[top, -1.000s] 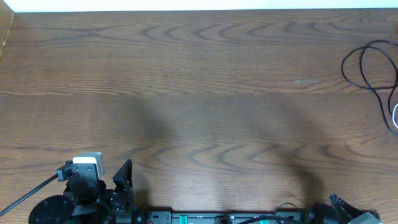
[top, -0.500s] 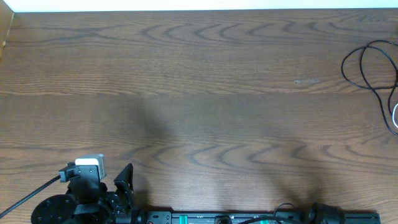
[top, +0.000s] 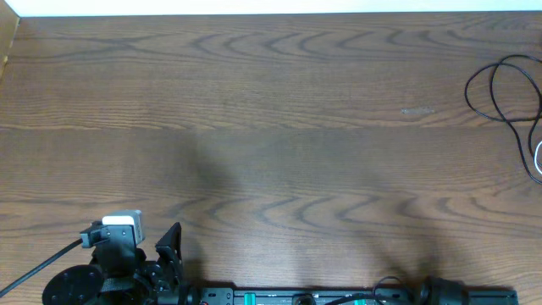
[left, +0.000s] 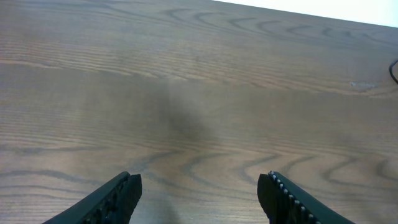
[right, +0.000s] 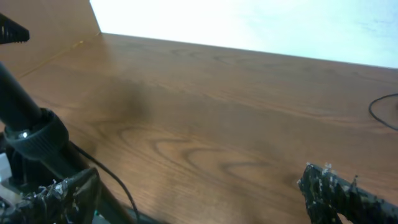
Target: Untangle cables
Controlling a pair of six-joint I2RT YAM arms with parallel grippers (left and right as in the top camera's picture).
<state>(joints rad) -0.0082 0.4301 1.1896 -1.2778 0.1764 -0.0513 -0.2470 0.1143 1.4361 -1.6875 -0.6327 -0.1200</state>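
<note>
**A robot lab bench**

The place looks like a robotics lab. A wide wooden table (top: 271,127) fills the frame, with a plain white wall (top: 271,7) along the top edge. At the bottom edge a black rail (top: 339,297) carries a robot arm (top: 118,267) in the lower left corner, with a small camera (top: 121,222) on it. Thin cables (top: 467,89) lie at the right edge.

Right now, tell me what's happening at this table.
Nothing is being handled. The thin black looping cables lie untouched at the right edge of the wooden table. A sliver of white cord lies beside them and runs out of view. The left gripper and right gripper are both open and empty at the near edge, far from the cables.
</note>
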